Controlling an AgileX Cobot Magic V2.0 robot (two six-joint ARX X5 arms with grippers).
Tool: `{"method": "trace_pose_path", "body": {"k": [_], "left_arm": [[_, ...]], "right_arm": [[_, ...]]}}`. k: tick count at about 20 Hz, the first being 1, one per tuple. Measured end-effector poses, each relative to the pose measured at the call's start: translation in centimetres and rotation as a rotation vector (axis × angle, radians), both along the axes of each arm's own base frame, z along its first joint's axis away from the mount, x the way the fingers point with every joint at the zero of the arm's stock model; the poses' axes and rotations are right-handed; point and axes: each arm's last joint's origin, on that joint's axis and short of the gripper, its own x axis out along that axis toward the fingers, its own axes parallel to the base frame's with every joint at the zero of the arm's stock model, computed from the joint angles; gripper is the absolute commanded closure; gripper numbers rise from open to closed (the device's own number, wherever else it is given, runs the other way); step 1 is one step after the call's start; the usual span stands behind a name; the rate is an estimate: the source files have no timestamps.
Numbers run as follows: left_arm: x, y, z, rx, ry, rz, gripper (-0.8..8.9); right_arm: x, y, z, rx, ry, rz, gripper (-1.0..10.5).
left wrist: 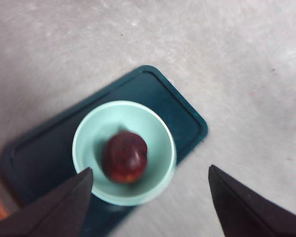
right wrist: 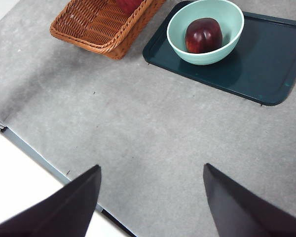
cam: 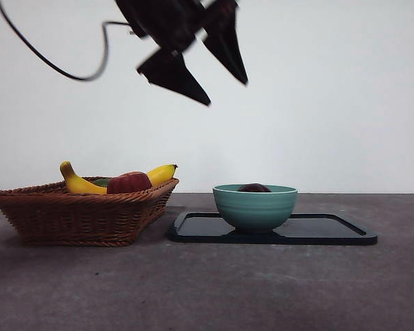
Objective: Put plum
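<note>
We see the left gripper (cam: 207, 65) hanging high above the table, jaws spread and empty, with open air between it and the teal bowl (cam: 254, 207). The bowl's mouth is unobstructed from above, and only its rim rings the plum (left wrist: 125, 157). The bowl stands at the left end of the dark tray (cam: 331, 229), whose right part is bare. The wicker basket (cam: 83, 210), holding a banana (cam: 79, 183) and an apple (cam: 129, 183), crowds the tray's left edge. The near table (right wrist: 153, 148) lies open.
</note>
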Motion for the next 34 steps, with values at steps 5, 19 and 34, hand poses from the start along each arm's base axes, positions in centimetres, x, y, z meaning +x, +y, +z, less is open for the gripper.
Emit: {"method": "trace_pose_path", "body": {"k": [5, 19, 34], "left_arm": [[2.3, -2.8, -4.1, 0.083, 0.004, -0.018, 4.42], [3.7, -6.7, -10.6, 0.168, -0.049, -0.051, 4.42], [3.7, -7.4, -12.4, 0.196, -0.025, -0.065, 5.79]], "right_arm": [[0.0, 0.0, 0.0, -0.001, 0.004, 0.0, 6.1], [-0.2, -0.1, -0.2, -0.01, 0.029, 0.0, 6.1], [-0.2, -0.1, -0.2, -0.011, 0.028, -0.001, 6.1]]}}
